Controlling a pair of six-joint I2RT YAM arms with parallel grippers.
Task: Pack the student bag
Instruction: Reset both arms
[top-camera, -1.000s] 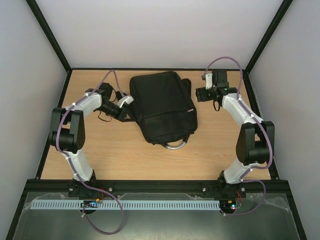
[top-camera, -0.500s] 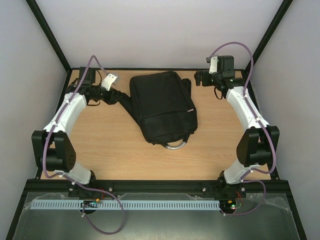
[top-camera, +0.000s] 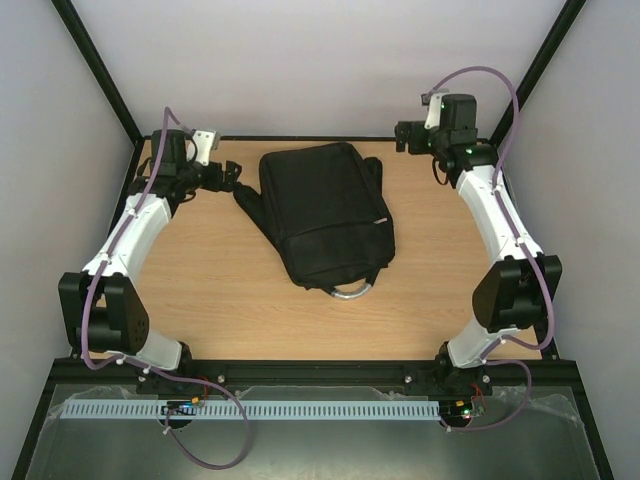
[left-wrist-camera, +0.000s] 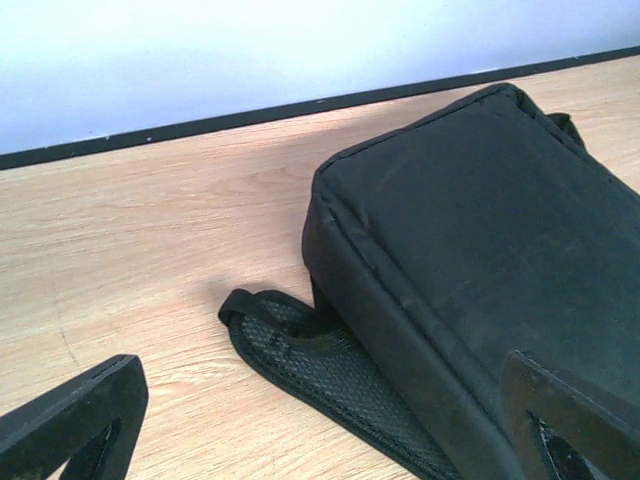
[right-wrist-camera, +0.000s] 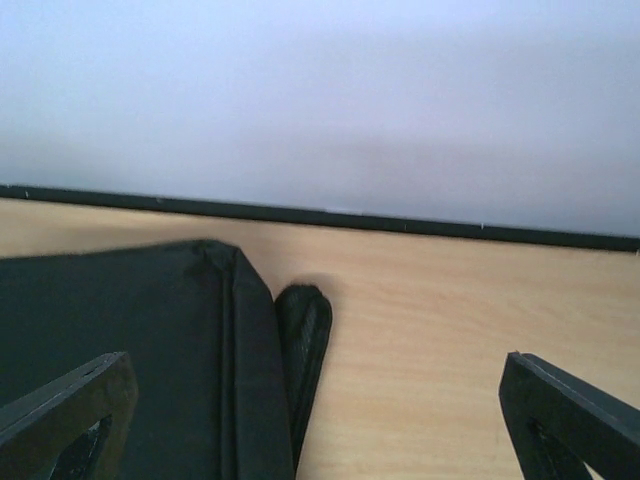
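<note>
**Backpack lies flat between two empty grippers**

Top view: the black student bag (top-camera: 325, 215) lies flat on the wooden table (top-camera: 250, 310), between the left gripper (top-camera: 228, 175) and the right gripper (top-camera: 402, 135), apart from both.

Left wrist: the jaws are spread wide and empty. The bag sits ahead, toward the right finger (left-wrist-camera: 570, 420), with its mesh strap (left-wrist-camera: 300, 345) ahead between the fingers.

Right wrist: the jaws are wide apart and empty. The bag's corner lies ahead, near the left finger (right-wrist-camera: 65, 410).

- The left arm (top-camera: 130, 235) stretched toward 11 o'clock; the left gripper (top-camera: 230, 177) pointed to 3 o'clock, jaws wide apart.
- The right arm (top-camera: 495, 215) stretched toward 1 o'clock; the right gripper (top-camera: 403, 137) pointed to 9 o'clock, jaws wide apart.
</note>
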